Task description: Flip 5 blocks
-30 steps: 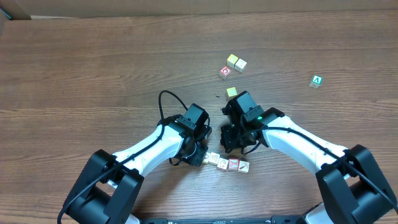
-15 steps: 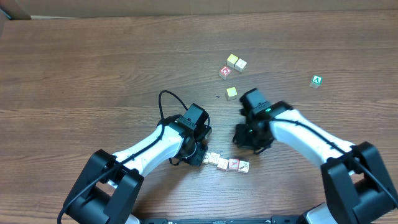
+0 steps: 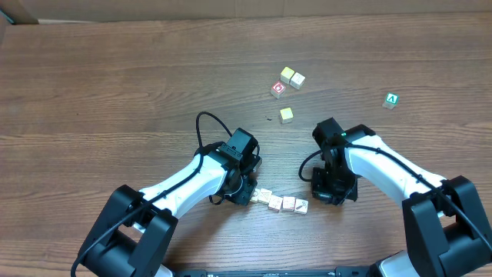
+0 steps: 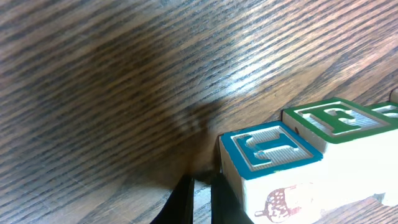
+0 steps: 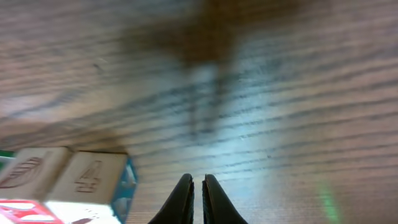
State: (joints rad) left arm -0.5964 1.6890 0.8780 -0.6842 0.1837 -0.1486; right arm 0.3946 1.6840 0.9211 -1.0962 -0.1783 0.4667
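- Two robot arms bend over a wood-grain surface [image 3: 115,77], where a short row of blocks [image 3: 278,202] lies between them, faces pale and printed.
- The left arm [image 3: 192,173] reaches down at one end of the row. Its jaws are clenched on nothing.
- In the left wrist view, the dark fingertips [image 4: 185,200] sit just beside the row's end block [image 4: 270,152], which has a blue-framed letter on top. Whether they touch it cannot be told.
- A green-framed block [image 4: 339,118] stands next in the row, pressed against the end block.
- The right arm [image 3: 384,165] hangs near the row's other end, apart from it. Its jaws are pressed together and empty.
- In the right wrist view, its fingertips [image 5: 184,198] are over bare wood, with a block marked "4" [image 5: 93,177] off to one side.
- Beyond the row, away from the arms, lies a lone yellow cube [image 3: 286,115].
- Farther from the row, a yellow cube and a white cube touch each other, with a red-printed cube [image 3: 278,89] just beside them.
- A green "A" cube [image 3: 391,99] lies well apart from the row, on the right arm's side.
- A black cable [image 3: 201,123] loops up from the left arm.
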